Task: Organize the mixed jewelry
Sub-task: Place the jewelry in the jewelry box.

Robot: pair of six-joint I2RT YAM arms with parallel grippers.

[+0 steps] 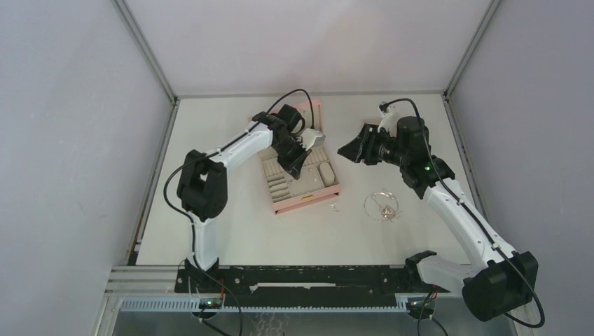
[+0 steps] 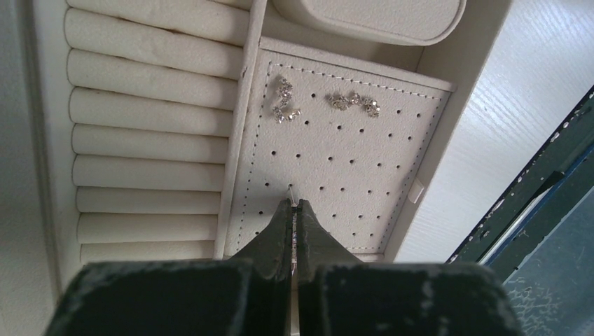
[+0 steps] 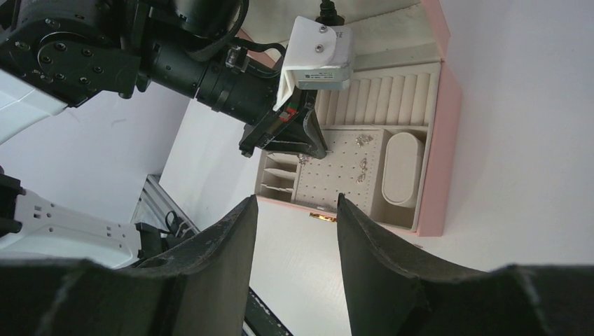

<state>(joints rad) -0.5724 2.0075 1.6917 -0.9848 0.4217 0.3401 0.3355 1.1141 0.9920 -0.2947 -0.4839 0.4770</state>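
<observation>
Left gripper (image 2: 295, 205), lower centre, clamped on an earring (image 2: 291, 190), should next seat it in the perforated pad (image 2: 364, 164); right gripper (image 3: 298, 210) gapes empty.

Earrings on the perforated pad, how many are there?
2. One earring lies at the pad's top edge beside the ring rolls, the other earring just right of it. The shut left hand may hide more.

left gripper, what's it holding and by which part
The left gripper is shut on a tiny silver earring, pinched at its head end; only its thin post pokes past the fingertips.
</observation>
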